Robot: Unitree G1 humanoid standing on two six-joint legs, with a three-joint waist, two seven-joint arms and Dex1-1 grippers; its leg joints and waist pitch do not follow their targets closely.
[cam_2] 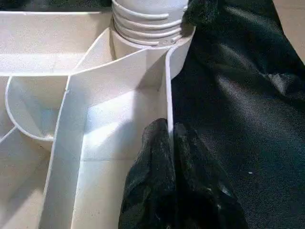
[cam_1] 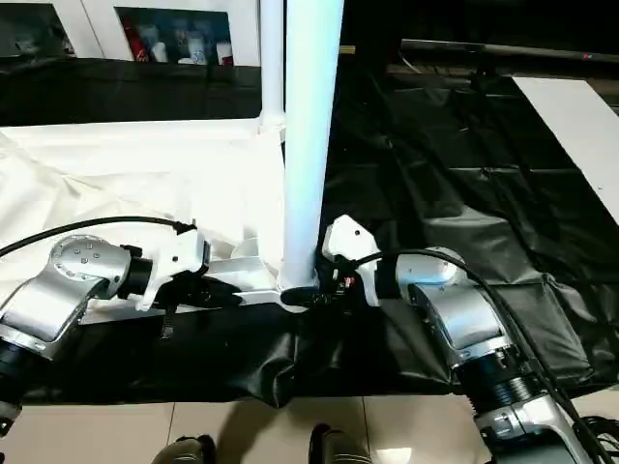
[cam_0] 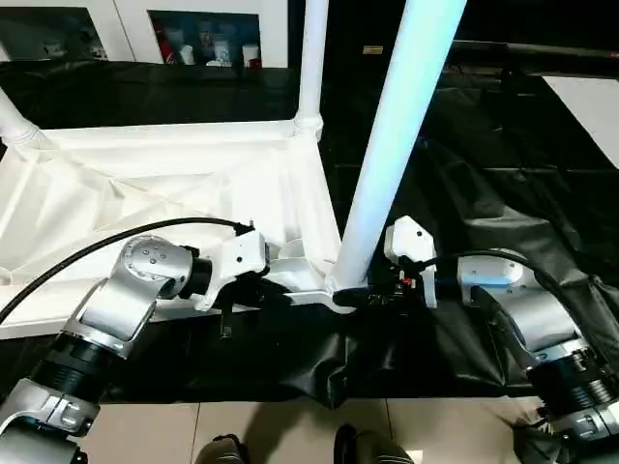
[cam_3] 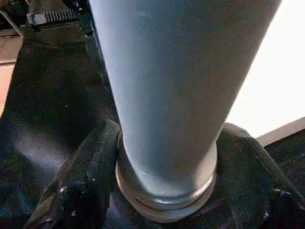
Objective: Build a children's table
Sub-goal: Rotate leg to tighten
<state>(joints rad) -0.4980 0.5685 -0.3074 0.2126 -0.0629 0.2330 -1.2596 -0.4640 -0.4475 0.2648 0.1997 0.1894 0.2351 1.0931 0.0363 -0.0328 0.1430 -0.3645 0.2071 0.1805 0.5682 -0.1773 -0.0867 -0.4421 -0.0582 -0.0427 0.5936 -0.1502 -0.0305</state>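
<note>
black sheet [cam_0: 484, 174]: one tabletop [cam_0: 145, 193], three legs [cam_0: 392, 145]

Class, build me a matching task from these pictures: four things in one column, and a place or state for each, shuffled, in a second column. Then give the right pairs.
Column one:
1. left gripper
2. right gripper
3. near leg
4. black sheet

Column two:
A. stands upright in the near corner socket of the table top
B. lies under the table top
C. pinched shut on the thin rim of the table top
D. fingers on either side of the near leg's base

Pairs: 1-C, 2-D, 3-A, 4-B
</note>
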